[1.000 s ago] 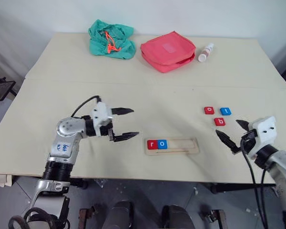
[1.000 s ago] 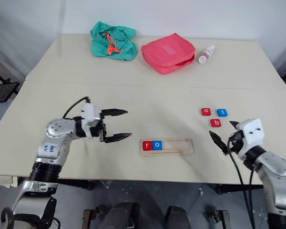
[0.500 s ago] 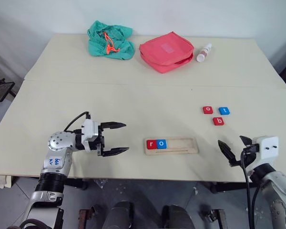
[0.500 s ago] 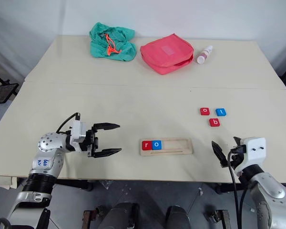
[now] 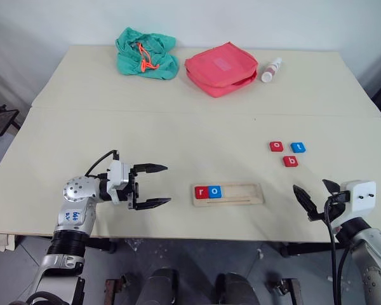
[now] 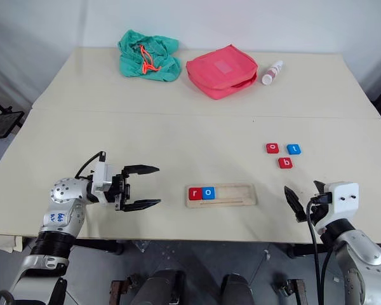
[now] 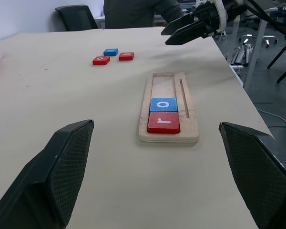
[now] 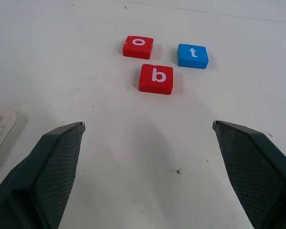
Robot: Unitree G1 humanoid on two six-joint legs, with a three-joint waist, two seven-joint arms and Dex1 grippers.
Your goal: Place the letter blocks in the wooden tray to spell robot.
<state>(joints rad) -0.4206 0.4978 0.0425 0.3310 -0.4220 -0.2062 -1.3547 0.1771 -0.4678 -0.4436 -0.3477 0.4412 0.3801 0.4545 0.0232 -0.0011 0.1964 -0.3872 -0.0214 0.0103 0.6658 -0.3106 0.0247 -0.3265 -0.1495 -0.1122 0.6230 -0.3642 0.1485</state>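
The wooden tray (image 5: 241, 194) lies near the table's front edge with a red "r" block (image 5: 201, 192) and a blue "o" block (image 5: 215, 191) at its left end. Three loose blocks sit to the right and farther back: red "o" (image 5: 276, 146), blue "t" (image 5: 298, 147) and red "b" (image 5: 291, 161). My left gripper (image 5: 153, 185) is open, level with the tray and to its left, pointing at it. My right gripper (image 5: 317, 195) is open at the front right, with the loose blocks ahead of it as seen in the right wrist view, with the red "b" (image 8: 156, 78) nearest.
At the back of the table lie a green cloth bag (image 5: 146, 52), a red zip pouch (image 5: 221, 67) and a small white bottle (image 5: 270, 69). A seam (image 5: 178, 115) runs across the tabletop. In the left wrist view a person and chairs (image 7: 133, 12) stand past the table.
Both arms have drawn back toward the table's front edge and lowered during the first half second, then held still. Blocks and tray have not moved.
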